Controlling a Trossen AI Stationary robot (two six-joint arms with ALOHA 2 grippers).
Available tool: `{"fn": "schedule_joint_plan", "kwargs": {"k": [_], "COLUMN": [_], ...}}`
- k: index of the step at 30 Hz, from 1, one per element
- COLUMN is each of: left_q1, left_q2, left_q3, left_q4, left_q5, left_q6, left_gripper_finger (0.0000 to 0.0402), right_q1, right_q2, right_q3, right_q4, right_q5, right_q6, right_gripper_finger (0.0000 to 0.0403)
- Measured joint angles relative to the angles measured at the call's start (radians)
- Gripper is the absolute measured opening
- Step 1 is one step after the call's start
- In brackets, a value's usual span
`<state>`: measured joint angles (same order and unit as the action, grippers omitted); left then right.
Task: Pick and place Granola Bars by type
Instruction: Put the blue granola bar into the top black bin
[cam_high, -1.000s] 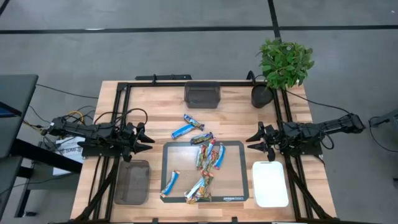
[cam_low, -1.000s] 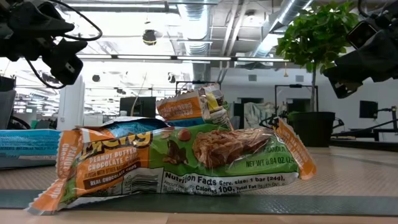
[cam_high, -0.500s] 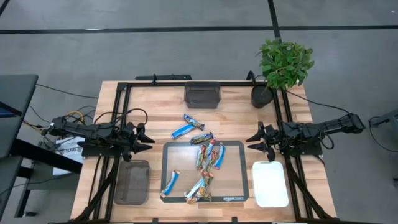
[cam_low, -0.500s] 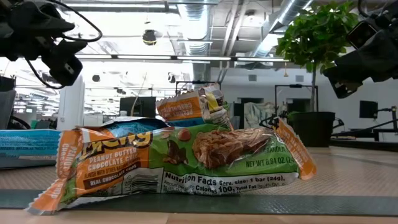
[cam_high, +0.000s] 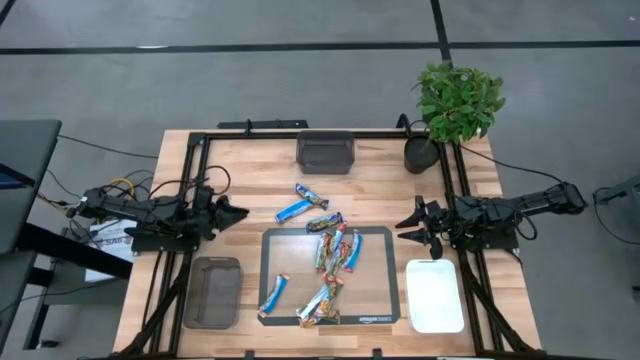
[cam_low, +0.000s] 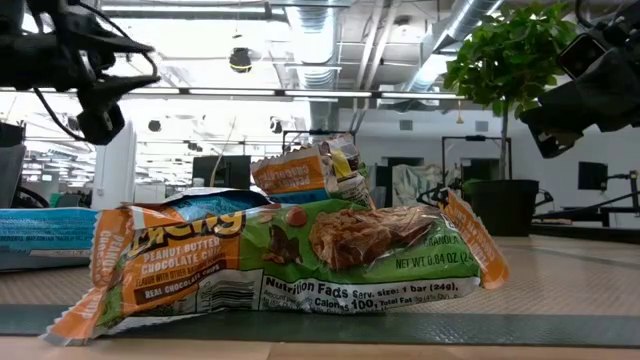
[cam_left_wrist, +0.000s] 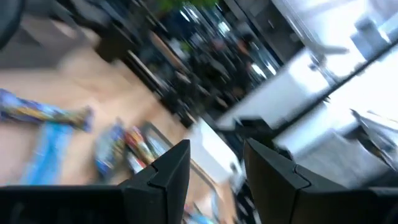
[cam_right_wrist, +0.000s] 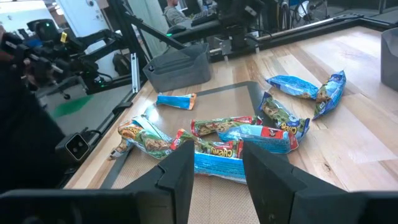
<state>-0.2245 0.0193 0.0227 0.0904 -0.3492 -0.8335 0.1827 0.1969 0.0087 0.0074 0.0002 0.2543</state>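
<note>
Granola bars lie in a loose heap (cam_high: 335, 250) on a grey mat (cam_high: 385, 300) in the middle of the table. Two blue ones (cam_high: 293, 209) and a multicoloured one (cam_high: 323, 222) rest on the wood just beyond the mat. In the low view a green-and-orange bar (cam_low: 280, 260) fills the foreground. My left gripper (cam_high: 240, 211) hovers open at the table's left side, pointing toward the bars; its wrist view (cam_left_wrist: 214, 165) is blurred. My right gripper (cam_high: 405, 226) hovers open to the right of the mat, and its wrist view (cam_right_wrist: 214, 165) looks across the heap (cam_right_wrist: 236, 134).
A dark tray (cam_high: 325, 152) sits at the far edge, another dark tray (cam_high: 212, 292) near left, and a white tray (cam_high: 435, 295) near right. A potted plant (cam_high: 458, 100) stands at the far right corner. Black frame rails (cam_high: 190, 200) run along both sides.
My left gripper has risen a little, shifted toward the far edge and turned about its wrist, staying open. The right arm and the bars have kept still.
</note>
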Motion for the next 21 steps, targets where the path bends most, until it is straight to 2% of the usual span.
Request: {"fn": "schedule_joint_plan", "kwargs": {"k": [5, 10, 12, 14, 21], "left_q1": [0.0, 0.0, 0.0, 0.0, 0.001], "left_q2": [0.0, 0.0, 0.0, 0.0, 0.0], "left_q3": [0.002, 0.003, 0.003, 0.003, 0.003], "left_q4": [0.09, 0.168, 0.172, 0.171, 0.171], "left_q5": [-0.111, -0.123, -0.131, -0.152, -0.304], "left_q6": [-0.038, -0.126, -0.162, -0.194, -0.199], "left_gripper_finger": [0.0143, 0.0143, 0.0143, 0.0143, 0.0143], "right_q1": [0.0, -0.001, -0.002, -0.002, -0.002], "right_q2": [0.0, 0.0, 0.001, 0.0, 0.0], "right_q3": [0.0, 0.0, 0.0, 0.0, 0.0], "right_q4": [0.0, 0.008, 0.062, 0.142, 0.497], "right_q5": [0.0, 0.005, 0.015, 0.025, 0.053], "right_q6": [0.0, 0.001, 0.038, 0.13, 0.627], "right_gripper_finger": [0.0129, 0.0129, 0.0129, 0.0129, 0.0129]}}
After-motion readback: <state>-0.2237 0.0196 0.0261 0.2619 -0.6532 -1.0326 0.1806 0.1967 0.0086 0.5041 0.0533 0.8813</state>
